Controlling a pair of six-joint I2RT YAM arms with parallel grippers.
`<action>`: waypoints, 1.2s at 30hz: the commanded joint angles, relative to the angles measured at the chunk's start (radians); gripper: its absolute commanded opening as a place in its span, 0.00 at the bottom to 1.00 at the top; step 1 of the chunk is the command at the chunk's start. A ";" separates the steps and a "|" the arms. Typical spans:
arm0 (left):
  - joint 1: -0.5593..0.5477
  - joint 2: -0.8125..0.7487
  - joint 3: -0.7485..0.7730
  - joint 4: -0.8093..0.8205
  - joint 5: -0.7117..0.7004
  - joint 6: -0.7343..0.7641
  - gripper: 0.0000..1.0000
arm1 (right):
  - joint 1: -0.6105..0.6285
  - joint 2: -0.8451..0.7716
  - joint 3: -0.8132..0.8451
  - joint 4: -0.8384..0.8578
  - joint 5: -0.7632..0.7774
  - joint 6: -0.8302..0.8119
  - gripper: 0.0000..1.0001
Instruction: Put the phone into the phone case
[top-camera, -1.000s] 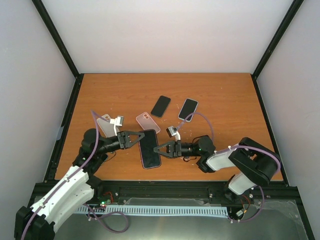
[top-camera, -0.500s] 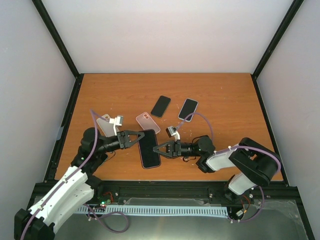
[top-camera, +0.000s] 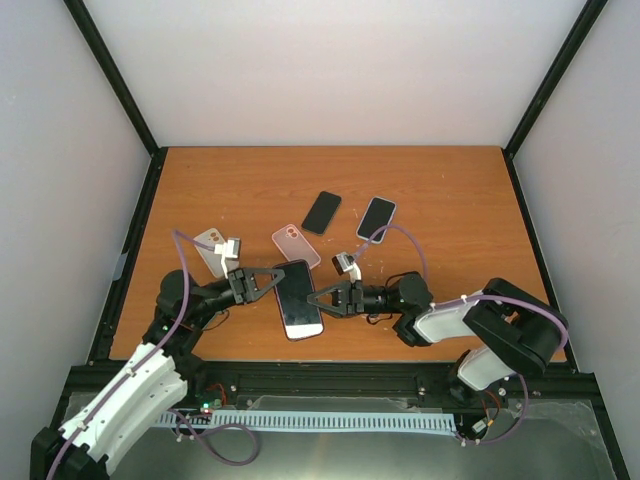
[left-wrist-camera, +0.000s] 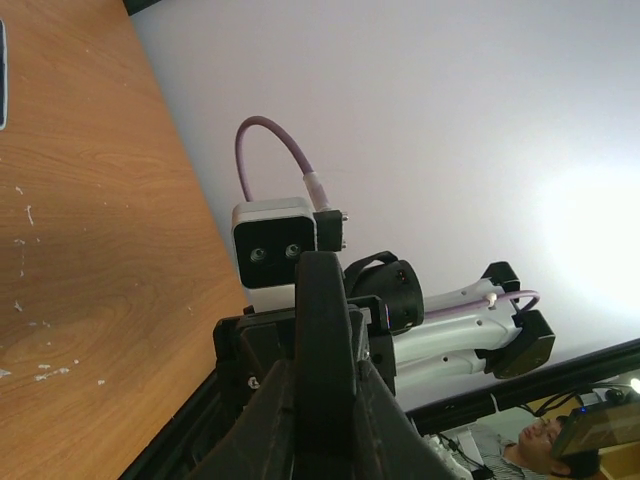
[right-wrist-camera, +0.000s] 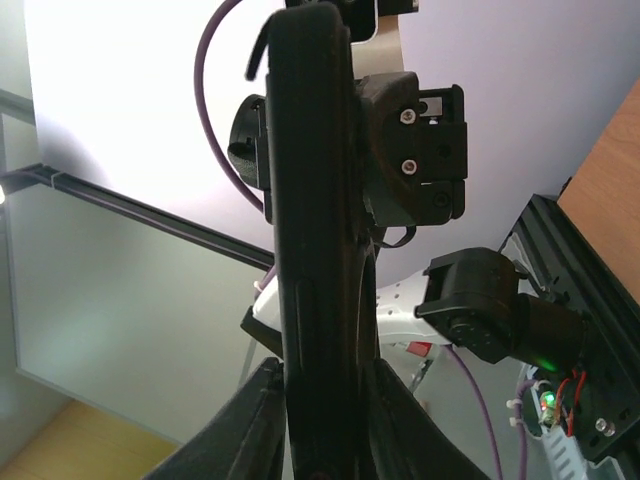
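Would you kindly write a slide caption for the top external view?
Left hand and right hand grip one phone from opposite sides.

The phone (top-camera: 300, 300) tips its screen upward, showing pale instead of dark (a sheen across the glass), and sits slightly toward 6 o'clock. The left gripper (top-camera: 272, 283) holding it shifts only slightly, baring more of the beige case (top-camera: 207, 243).

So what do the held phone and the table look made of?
Phone: glossy face, likely glass, catching pale glare; rim in the wrist views looks matte black plastic or rubber. Table: orange wood grain, probably laminate or veneer, lightly scuffed.
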 joint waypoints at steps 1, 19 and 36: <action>-0.003 0.015 0.060 -0.067 -0.027 0.074 0.00 | 0.003 -0.048 0.009 0.110 0.012 0.010 0.24; -0.004 0.091 -0.042 0.123 0.090 -0.059 0.65 | -0.007 -0.200 0.097 -0.295 0.325 -0.141 0.03; -0.004 0.196 0.060 0.045 0.127 0.097 0.00 | -0.018 -0.226 0.145 -0.495 0.308 -0.212 0.22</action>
